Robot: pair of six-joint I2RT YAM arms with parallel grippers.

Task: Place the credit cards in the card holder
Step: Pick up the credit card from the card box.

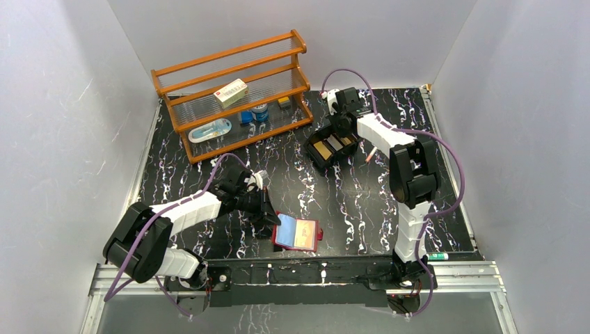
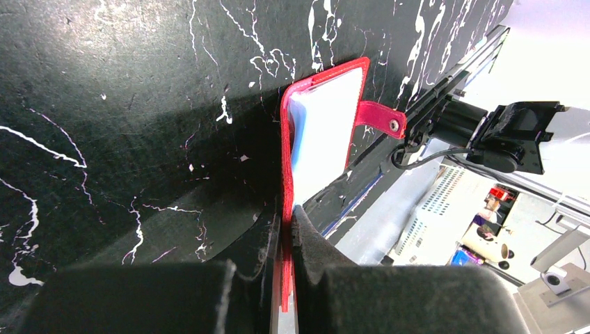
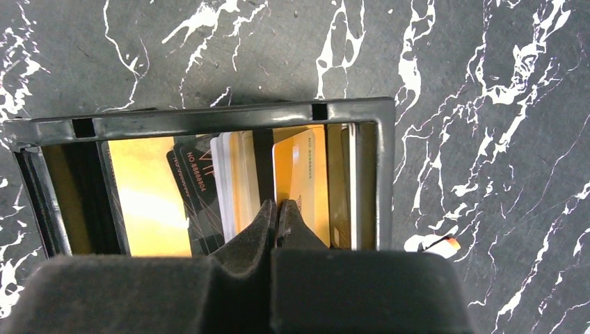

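A black table (image 1: pixel 348 202) veined with white fills the middle of the top view. At its upper left stands an orange wooden rack (image 1: pixel 229 59) with ribbed clear shelves.

The left arm (image 1: pixel 181 212) runs from the lower left corner towards the centre bottom. The right arm (image 1: pixel 410 174) rises at the right and bends over to the upper middle.

Under the right arm's end sits a black tray (image 1: pixel 311 149) with two compartments, just right of the rack's lower corner.

The card holder (image 1: pixel 298 234) lies open at the centre bottom of the top view, near the table's near edge. It is red, with a blue and tan inside facing up. The left gripper (image 1: pixel 273 219) is at its left edge. In the left wrist view its fingers (image 2: pixel 313 243) are pinched tight on that red edge (image 2: pixel 285 174); the snap tab (image 2: pixel 379 118) sticks out to the right.

The credit cards (image 1: pixel 332 145) stand on edge inside the tray. The right wrist view shows a gold card (image 3: pixel 142 202) at left, a black one (image 3: pixel 195 181), white ones (image 3: pixel 226 181) and an orange one (image 3: pixel 303 174). The right gripper (image 3: pixel 277 209) sits down among them with its fingers pressed together (whether a card edge is caught between them I cannot tell).

A cream box (image 1: pixel 231 92) with a red label lies on the rack's middle shelf.
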